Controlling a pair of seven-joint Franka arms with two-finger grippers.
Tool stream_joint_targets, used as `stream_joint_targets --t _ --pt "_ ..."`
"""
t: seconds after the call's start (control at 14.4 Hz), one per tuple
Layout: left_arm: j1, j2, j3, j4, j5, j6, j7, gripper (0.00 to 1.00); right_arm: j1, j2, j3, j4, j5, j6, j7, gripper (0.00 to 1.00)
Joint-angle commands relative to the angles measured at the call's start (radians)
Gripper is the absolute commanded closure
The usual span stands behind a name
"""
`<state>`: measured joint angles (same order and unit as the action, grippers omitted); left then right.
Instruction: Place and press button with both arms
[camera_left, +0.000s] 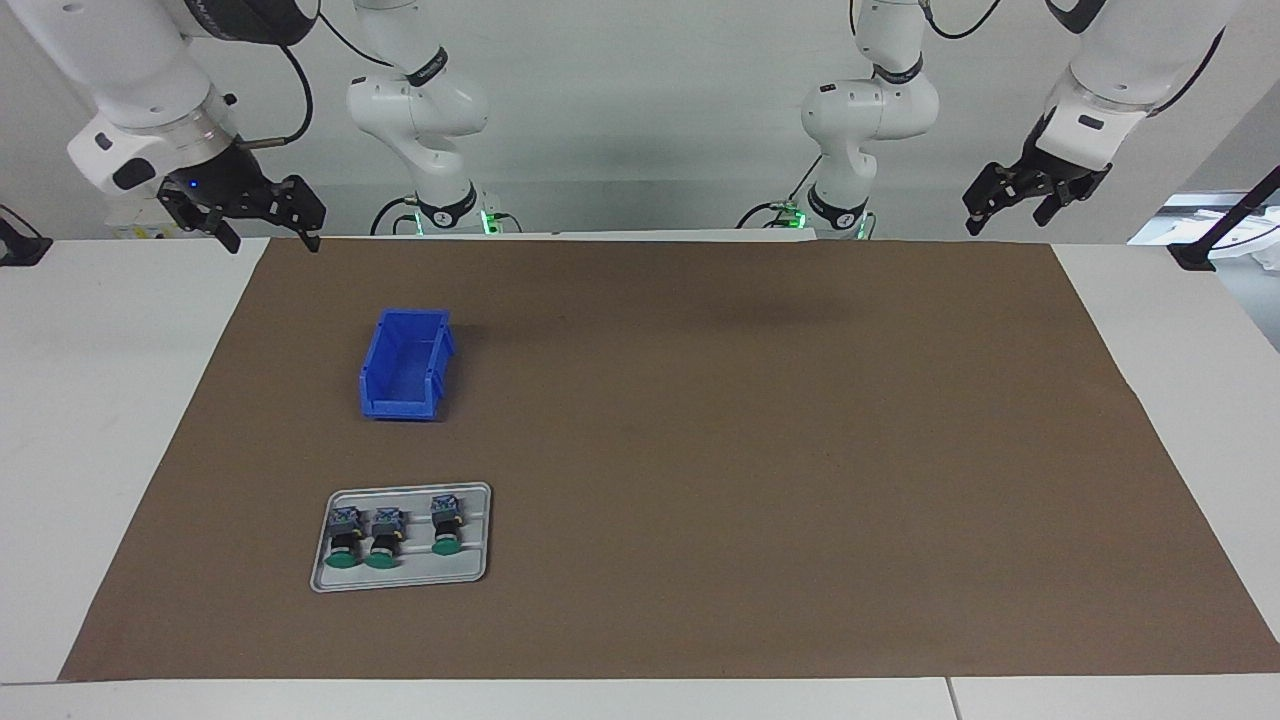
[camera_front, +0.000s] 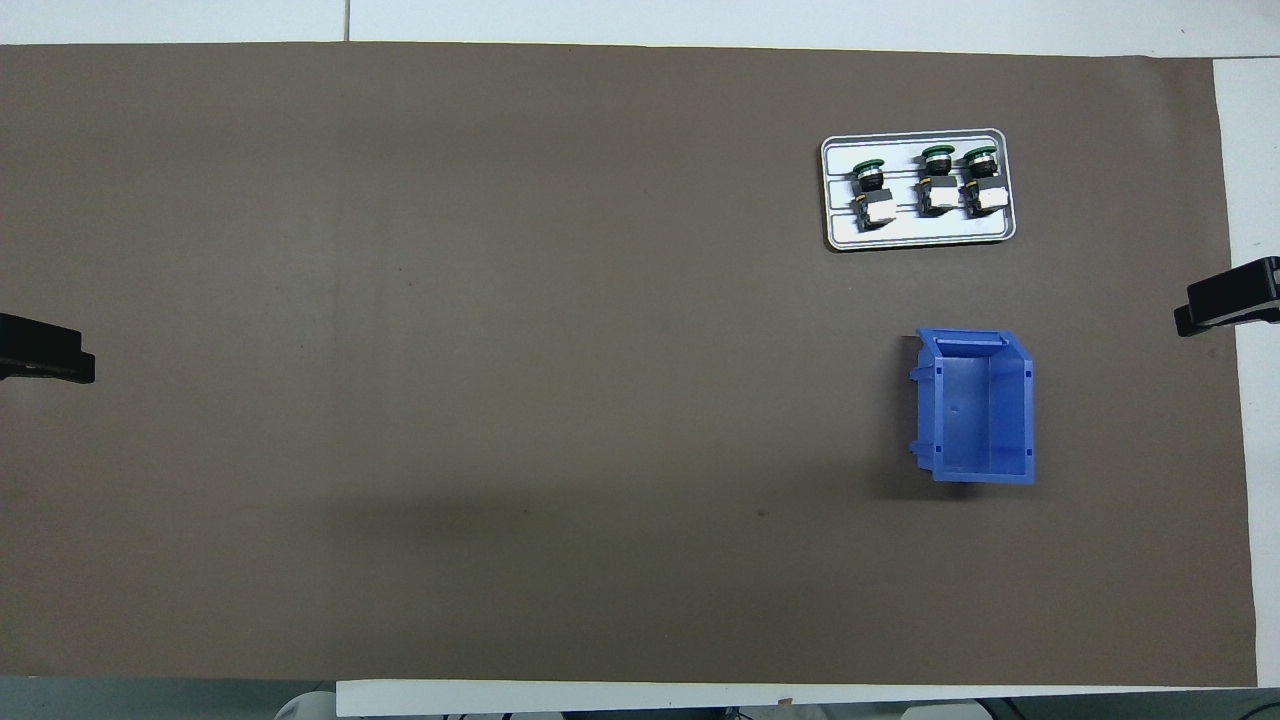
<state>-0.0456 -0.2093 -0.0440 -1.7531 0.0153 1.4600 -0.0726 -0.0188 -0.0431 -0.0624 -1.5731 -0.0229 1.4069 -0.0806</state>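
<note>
Mat (camera_left: 700, 450), brown, covers the table (camera_left: 90, 400). Right arm (camera_left: 130, 70) and left arm (camera_left: 1130, 60) wait raised at opposite ends of the mat. Right gripper (camera_left: 262, 228) hangs at its own end, jaws spread, holding nothing. Left gripper (camera_left: 1020, 205) hangs likewise at its end, jaws spread, empty. Bin (camera_left: 405, 365), blue, stands toward the right arm's end. Tray (camera_left: 400, 578), grey, lies farther from the robots than the bin. Three buttons (camera_left: 385, 537) lie in the tray, green caps pointing away from the robots.
</note>
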Motion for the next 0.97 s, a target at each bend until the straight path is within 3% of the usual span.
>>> stream_joint_targets --t 0.0,0.56,0.77,0.91 --pt "0.003 -0.018 -0.002 -0.008 0.015 0.003 0.034 0.00 0.007 -0.004 -0.004 -0.008 -0.006 0.014 0.015 0.00" --pt "-0.002 -0.021 -0.007 -0.008 0.015 -0.004 -0.044 0.00 -0.006 -0.017 -0.005 -0.022 0.008 0.003 -0.007 0.00" --pt "-0.013 -0.022 -0.010 -0.008 0.014 -0.010 -0.116 0.00 0.032 0.005 0.004 -0.025 0.017 0.075 -0.025 0.00" --pt "-0.013 -0.024 -0.010 -0.009 0.014 -0.010 -0.122 0.00 0.112 0.073 0.006 -0.015 0.015 0.166 0.040 0.00"
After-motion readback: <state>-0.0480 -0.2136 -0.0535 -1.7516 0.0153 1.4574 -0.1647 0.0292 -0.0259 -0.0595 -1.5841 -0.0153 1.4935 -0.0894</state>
